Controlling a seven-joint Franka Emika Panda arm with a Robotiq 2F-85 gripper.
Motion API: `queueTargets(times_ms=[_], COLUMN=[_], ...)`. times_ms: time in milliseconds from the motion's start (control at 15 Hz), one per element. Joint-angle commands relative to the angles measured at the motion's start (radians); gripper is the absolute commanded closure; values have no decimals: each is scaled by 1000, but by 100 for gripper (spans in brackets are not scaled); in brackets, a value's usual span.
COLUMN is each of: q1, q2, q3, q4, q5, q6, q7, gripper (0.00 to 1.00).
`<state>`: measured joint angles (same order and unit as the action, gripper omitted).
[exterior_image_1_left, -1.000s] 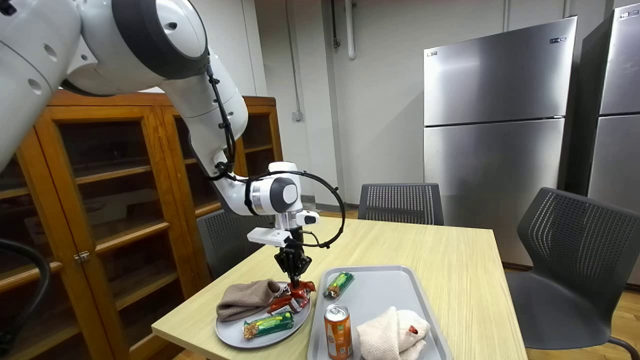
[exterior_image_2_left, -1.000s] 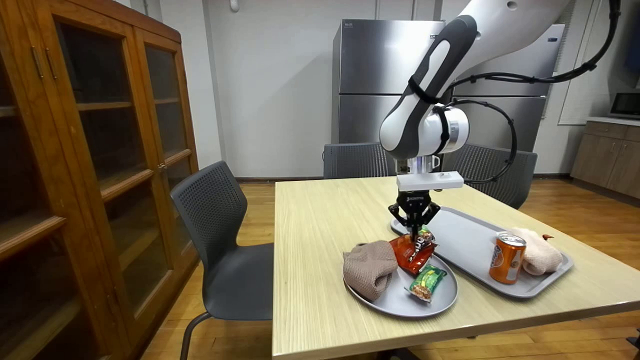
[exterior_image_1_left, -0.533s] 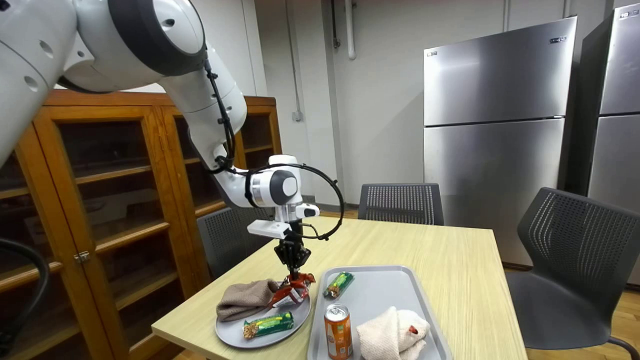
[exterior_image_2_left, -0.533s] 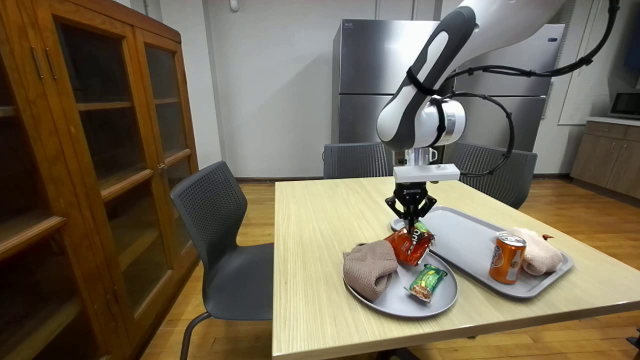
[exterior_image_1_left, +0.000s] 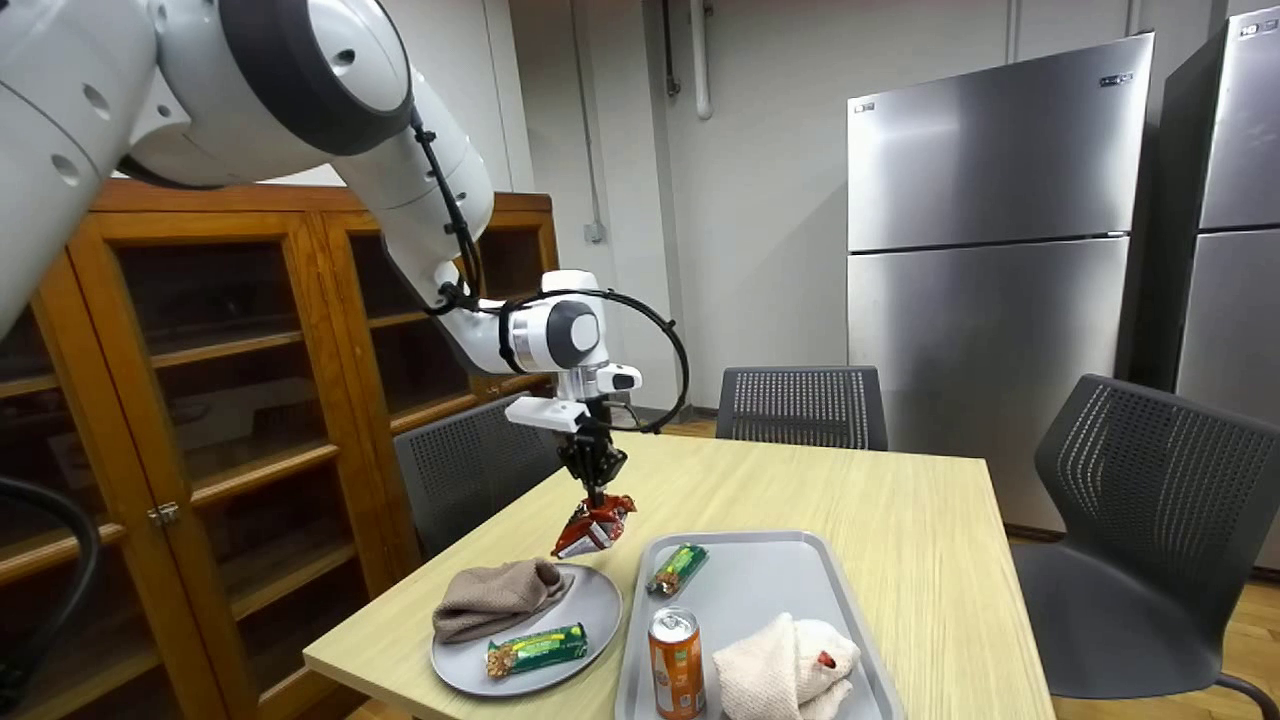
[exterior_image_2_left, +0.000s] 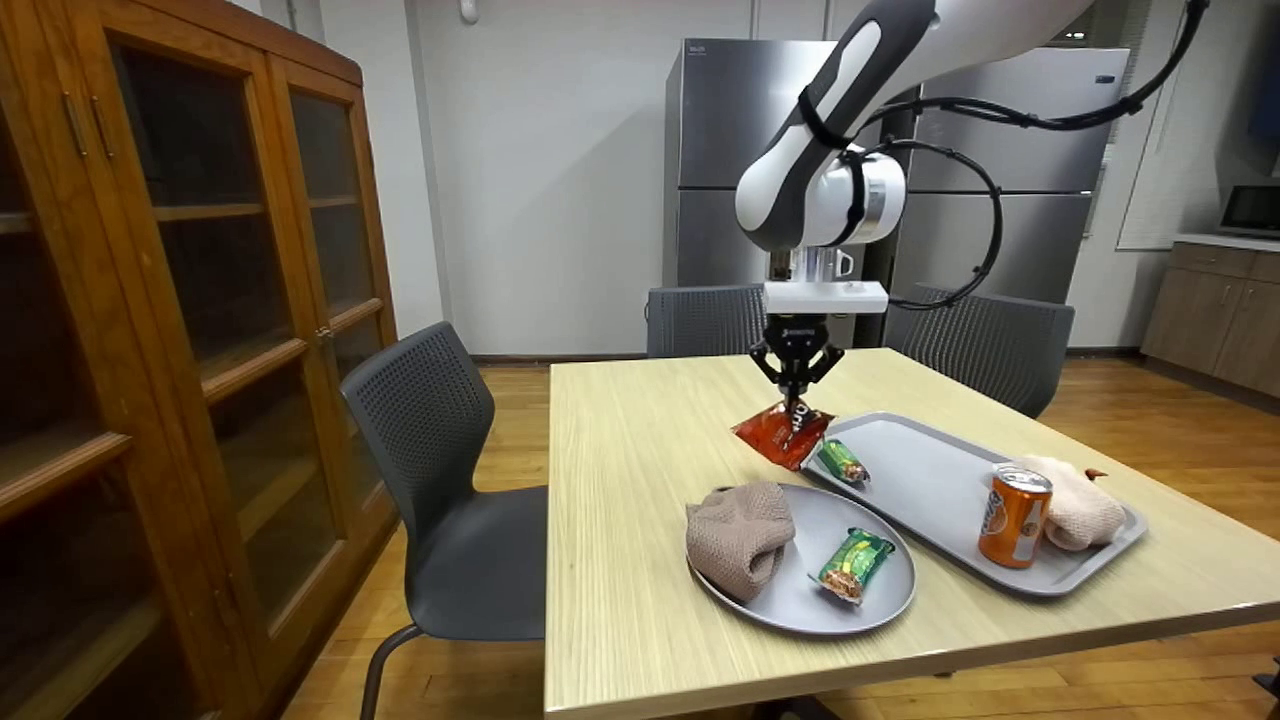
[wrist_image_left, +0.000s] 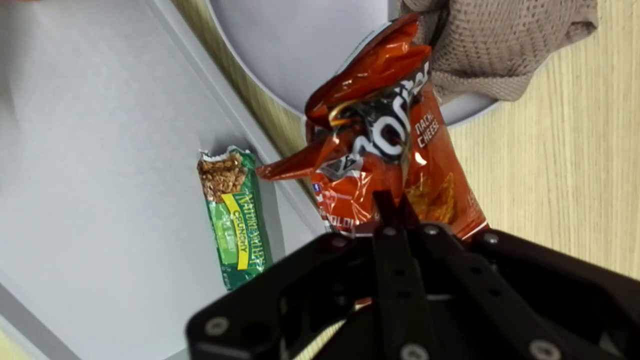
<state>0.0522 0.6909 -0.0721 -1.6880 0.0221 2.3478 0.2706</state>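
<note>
One gripper (wrist_image_left: 395, 201), red bag (exterior_image_2_left: 768, 436) aloft — apparently pinched

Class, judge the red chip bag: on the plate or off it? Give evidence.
Off: in an exterior view, the red chip bag hangs from the pincer, with tabletop showing between bag and plate.

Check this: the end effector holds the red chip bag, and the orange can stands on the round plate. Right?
Not quite: the orange can stands on the gray tray, not the round plate, as both exterior views show. The end effector does hold the red chip bag.
</note>
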Motion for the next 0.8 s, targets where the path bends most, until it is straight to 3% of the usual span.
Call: queueTargets(times_ms=[0,733], q1=[-7,-11], q2=[61,267], q3=[2,3], q4=[134,411], q5=[6,7], q6=[-72,-141], q7=[6,5], gripper=[100,100])
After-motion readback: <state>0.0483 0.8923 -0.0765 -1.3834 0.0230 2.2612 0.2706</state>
